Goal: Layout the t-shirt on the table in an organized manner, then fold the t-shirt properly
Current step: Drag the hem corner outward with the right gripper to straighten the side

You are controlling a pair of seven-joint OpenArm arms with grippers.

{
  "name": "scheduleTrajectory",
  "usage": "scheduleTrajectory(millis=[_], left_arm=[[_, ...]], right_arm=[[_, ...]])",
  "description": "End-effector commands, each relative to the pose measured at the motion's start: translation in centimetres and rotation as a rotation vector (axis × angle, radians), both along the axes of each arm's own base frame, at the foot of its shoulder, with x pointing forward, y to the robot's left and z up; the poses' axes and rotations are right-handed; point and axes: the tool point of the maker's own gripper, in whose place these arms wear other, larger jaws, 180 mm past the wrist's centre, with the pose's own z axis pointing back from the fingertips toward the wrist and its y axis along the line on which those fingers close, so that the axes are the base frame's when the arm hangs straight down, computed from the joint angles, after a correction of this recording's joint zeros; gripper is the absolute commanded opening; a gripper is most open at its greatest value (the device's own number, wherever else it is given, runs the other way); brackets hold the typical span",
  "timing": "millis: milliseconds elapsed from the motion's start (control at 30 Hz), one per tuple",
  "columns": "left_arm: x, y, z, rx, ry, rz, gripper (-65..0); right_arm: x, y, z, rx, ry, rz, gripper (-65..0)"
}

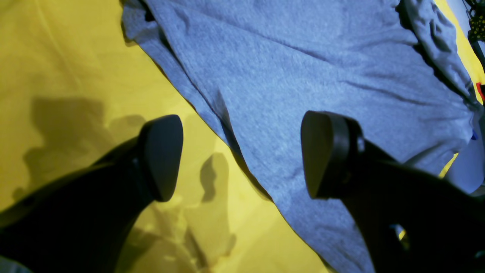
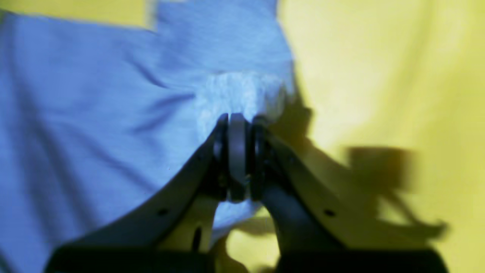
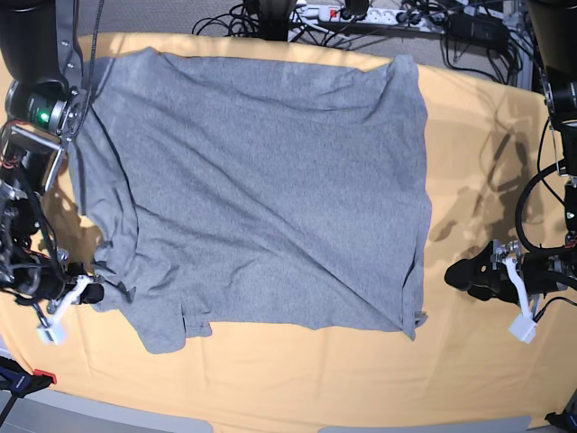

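Note:
The grey t-shirt (image 3: 261,180) lies spread on the yellow-orange table (image 3: 297,379), plain side up, with wrinkles and a bunched sleeve at its near left. My right gripper (image 2: 237,129) is shut on a pinch of the t-shirt (image 2: 94,113) at that bunched edge; in the base view the right gripper (image 3: 93,293) sits at the shirt's near left corner. My left gripper (image 1: 242,155) is open by the t-shirt's (image 1: 303,76) right side edge, one finger over cloth and one over the table (image 1: 75,57). In the base view the left gripper (image 3: 458,273) holds nothing.
Cables and a power strip (image 3: 361,13) lie beyond the table's far edge. A red-tipped clamp (image 3: 36,377) sits at the near left corner. The table (image 2: 379,76) shows bare yellow cloth around the shirt on every side.

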Motion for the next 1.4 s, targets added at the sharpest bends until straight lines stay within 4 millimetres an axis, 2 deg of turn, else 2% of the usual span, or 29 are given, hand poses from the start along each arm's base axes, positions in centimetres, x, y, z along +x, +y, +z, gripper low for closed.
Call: scheduleTrajectory(millis=[0, 133, 333, 500, 700, 833, 900, 967, 1000, 1033, 1200, 1267, 1367], left_arm=[[0.9, 0.4, 2.5, -0.012, -0.070, 0.007, -15.6], [0.9, 0.4, 2.5, -0.012, -0.070, 0.007, -15.6], [0.9, 0.4, 2.5, -0.012, -0.070, 0.007, -15.6], [0.9, 0.4, 2.5, -0.013, -0.071, 0.008, -15.6], [0.9, 0.4, 2.5, -0.014, -0.073, 0.008, -15.6], [0.9, 0.4, 2.5, -0.014, -0.073, 0.008, -15.6], [0.9, 0.4, 2.5, -0.014, -0.073, 0.008, -15.6], [0.9, 0.5, 2.5, -0.013, -0.073, 0.009, -15.6], [0.9, 0.5, 2.5, -0.013, -0.073, 0.008, -15.6], [0.9, 0.5, 2.5, -0.013, -0.073, 0.009, -15.6], [1.0, 0.6, 2.7, -0.016, -0.079, 0.013, -15.6], [1.0, 0.7, 2.8, -0.015, -0.082, 0.017, -15.6], [1.1, 0.9, 3.0, -0.020, -0.089, 0.023, -15.6]], right_arm=[[1.7, -0.6, 2.9, -0.049, -0.084, 0.009, -65.0], [2.5, -1.6, 2.0, -0.233, -0.037, -0.024, -65.0], [3.1, -5.1, 2.3, -0.452, -0.012, -0.197, -65.0], [3.7, -6.6, 3.8, -0.482, -0.037, -0.296, -65.0], [5.2, -6.6, 6.3, -0.468, -0.115, -0.319, -65.0], [5.5, -6.7, 6.8, -0.466, -0.126, -0.323, -64.2], [5.4, -7.2, 6.9, -0.469, -0.127, -0.363, -50.7], [4.8, -8.5, 6.9, -0.515, -0.100, -0.427, -34.3], [4.3, -9.4, 6.9, -0.544, -0.077, -0.465, -29.1], [3.8, -10.2, 6.9, -0.566, -0.059, -0.506, -27.2], [2.2, -13.2, 7.5, -0.561, -0.029, -0.619, -27.4], [1.9, -13.6, 7.5, -0.498, -0.019, -0.617, -27.6], [1.4, -13.0, 7.2, -0.318, -0.005, -0.552, -27.6]])
